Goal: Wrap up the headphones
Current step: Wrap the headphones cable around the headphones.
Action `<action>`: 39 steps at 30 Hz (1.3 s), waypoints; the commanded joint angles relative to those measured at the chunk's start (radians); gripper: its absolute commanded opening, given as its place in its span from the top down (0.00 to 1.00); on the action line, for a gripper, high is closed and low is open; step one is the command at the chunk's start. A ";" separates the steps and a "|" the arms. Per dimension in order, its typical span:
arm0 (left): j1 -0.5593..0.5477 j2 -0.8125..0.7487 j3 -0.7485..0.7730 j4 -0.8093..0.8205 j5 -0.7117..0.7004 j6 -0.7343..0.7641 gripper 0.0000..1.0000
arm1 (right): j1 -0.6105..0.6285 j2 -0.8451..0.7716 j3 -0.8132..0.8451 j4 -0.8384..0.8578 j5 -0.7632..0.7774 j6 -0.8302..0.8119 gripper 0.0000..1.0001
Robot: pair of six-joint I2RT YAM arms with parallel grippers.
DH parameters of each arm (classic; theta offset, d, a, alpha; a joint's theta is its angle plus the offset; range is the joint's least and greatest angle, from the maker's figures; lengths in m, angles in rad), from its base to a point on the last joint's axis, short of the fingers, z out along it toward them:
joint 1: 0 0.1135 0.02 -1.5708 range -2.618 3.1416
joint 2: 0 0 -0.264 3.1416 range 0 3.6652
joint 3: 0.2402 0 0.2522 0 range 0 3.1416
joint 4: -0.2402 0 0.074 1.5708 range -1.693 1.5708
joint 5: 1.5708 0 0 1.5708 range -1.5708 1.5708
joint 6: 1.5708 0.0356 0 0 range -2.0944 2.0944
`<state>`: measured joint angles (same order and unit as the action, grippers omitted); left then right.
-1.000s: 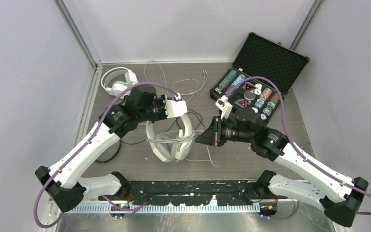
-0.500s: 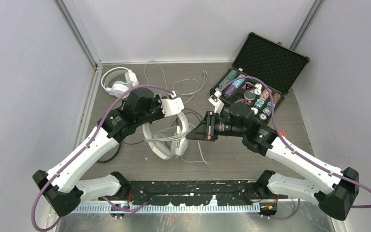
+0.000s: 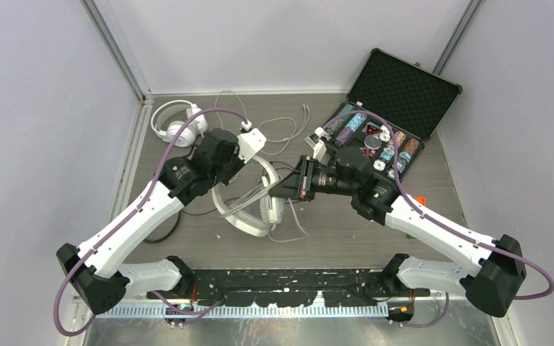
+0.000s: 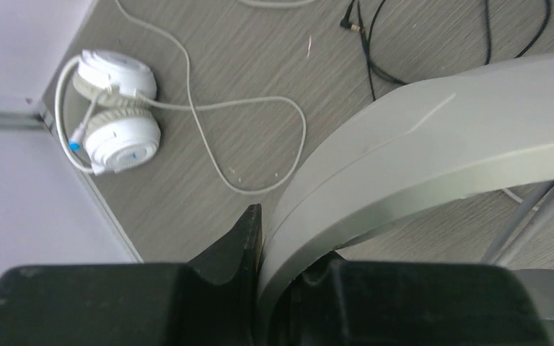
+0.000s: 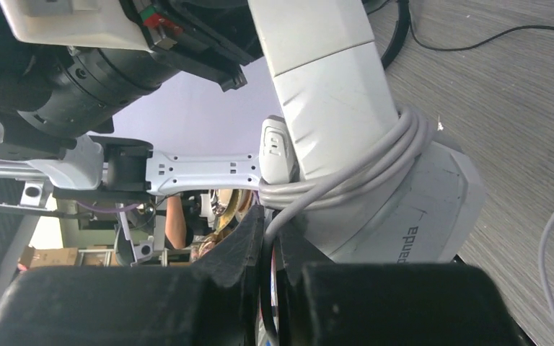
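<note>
large white over-ear headset [image 3: 249, 209]: centre of top view, band running upper right to lower left | left gripper [image 4: 274, 245]: clamped narrow on its headband | thin white cable [image 5: 353, 169]: coiled round band above cup, leading into right gripper [image 5: 268, 231], pinched nearly closed on it, just right of headset, nearer for winding

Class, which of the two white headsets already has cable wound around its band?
The middle headset, clamped in the left gripper: its cable loops the band. The far-left corner headset has a loose cable.
</note>
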<state>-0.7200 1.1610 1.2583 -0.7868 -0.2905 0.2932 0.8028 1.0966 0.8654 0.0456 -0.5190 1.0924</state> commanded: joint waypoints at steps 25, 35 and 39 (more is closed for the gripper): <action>0.011 0.058 0.139 -0.037 -0.214 -0.541 1.00 | 0.013 0.005 0.102 0.052 0.003 -0.009 0.86; 0.011 0.064 0.168 -0.060 -0.193 -0.676 1.00 | 0.015 -0.013 0.099 0.043 0.041 -0.011 0.93; 0.011 0.080 0.181 -0.089 -0.192 -0.767 1.00 | 0.026 0.016 0.102 0.068 0.039 -0.007 0.88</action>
<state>-0.7204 1.2324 1.3727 -0.9428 -0.4362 -0.2844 0.8021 1.1118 0.9222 0.0536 -0.4343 1.0836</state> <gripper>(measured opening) 0.153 0.110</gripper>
